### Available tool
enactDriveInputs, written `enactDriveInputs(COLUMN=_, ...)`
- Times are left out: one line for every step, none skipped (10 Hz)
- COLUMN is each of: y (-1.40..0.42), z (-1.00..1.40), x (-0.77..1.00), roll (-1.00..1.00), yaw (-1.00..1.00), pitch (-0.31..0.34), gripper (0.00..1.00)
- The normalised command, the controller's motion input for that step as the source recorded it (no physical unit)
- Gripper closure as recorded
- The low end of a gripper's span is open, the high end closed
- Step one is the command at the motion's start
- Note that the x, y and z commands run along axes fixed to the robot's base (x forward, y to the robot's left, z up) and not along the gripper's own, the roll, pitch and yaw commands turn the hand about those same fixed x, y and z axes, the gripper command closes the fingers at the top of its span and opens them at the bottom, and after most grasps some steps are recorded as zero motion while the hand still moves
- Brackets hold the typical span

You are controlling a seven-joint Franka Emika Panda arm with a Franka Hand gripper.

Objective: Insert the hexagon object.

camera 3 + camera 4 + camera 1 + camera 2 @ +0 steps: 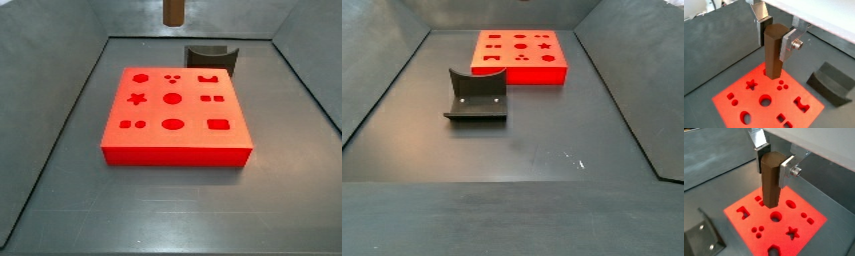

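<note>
Gripper (pixel 774 31): closing on the hexagon object (pixel 774 52), silver fingers (pixel 786 169) pressing its upper end from two sides; same grip showing in both wrist views (pixel 773 161).
Hexagon object: hanging upright below the gripper, slim brown peg, lower end hovering over the red block (pixel 767 100); not touching the block.
In a side view: only the peg's lower end (pixel 174 11) showing at the upper edge, well above the block (pixel 174 120); gripper itself out of frame.
Red block: lying directly beneath the gripper, top face carrying cut-out holes, among them a star (pixel 751 84) and a round hole (pixel 765 101).
Fixture (pixel 831 81): standing off to one side of the gripper, apart from the block.
Room: bare dark floor (pixel 529 150) spreading around the block, grey walls (pixel 54 90) rising at the edges.
</note>
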Motion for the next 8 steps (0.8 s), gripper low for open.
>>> enactDriveInputs(y=0.27, z=-0.19, x=-0.01, roll=0.06, yaw=0.8, pitch=-0.02, gripper=1.0)
enactDriveInputs(y=0.1, z=-0.34, x=-0.07, roll=0.07, yaw=0.89, pitch=-0.1, gripper=1.0)
enactDriveInputs(y=0.0, z=-0.46, x=-0.17, roll=0.16, yaw=0.77, pitch=-0.189, gripper=1.0)
enactDriveInputs(y=0.17, z=-0.52, x=-0.25, roll=0.17, yaw=0.43, pitch=-0.299, gripper=1.0)
enactDriveInputs(y=0.11, z=-0.39, x=-0.45, roll=0.21, yaw=0.13, pitch=-0.38, gripper=1.0)
enactDriveInputs(y=0.19, z=-0.33, x=-0.28, roll=0.29, yaw=0.0, pitch=-0.313, gripper=1.0)
enactDriveInputs(y=0.06, z=-0.19, x=-0.23, roll=0.34, yaw=-0.08, pitch=-0.196, gripper=1.0)
enactDriveInputs(y=0.25, z=-0.53, x=-0.16, roll=0.18, yaw=-0.1, pitch=-0.096, gripper=1.0)
